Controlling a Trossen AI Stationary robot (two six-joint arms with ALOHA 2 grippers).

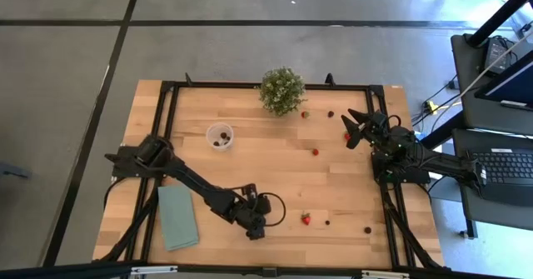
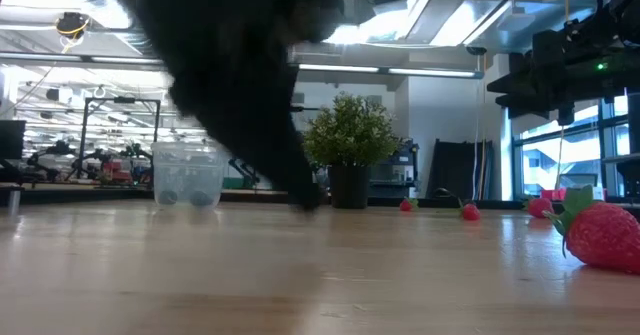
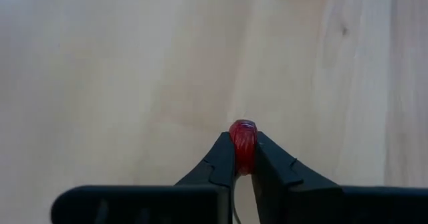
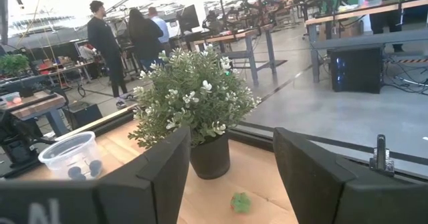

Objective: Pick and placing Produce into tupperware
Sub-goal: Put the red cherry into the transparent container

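No readable writing shows on the pale wooden bench (image 1: pixel 275 137), which stands on a grey floor with a workshop and people beyond. The left tool (image 3: pixel 243 158) is clenched on a red berry (image 3: pixel 243 141) near the front edge. The right tool (image 1: pixel 356 127) hangs released at far right; the tupperware (image 1: pixel 220 135) sits left of the potted plant (image 1: pixel 281 90), dark berries inside.

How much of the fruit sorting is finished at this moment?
Done: a few dark berries lie in the tupperware. In hand: the left claw is shut on a small red piece near the table's front edge. Left: strawberries and dark berries remain scattered on the table. The right claw waits open.
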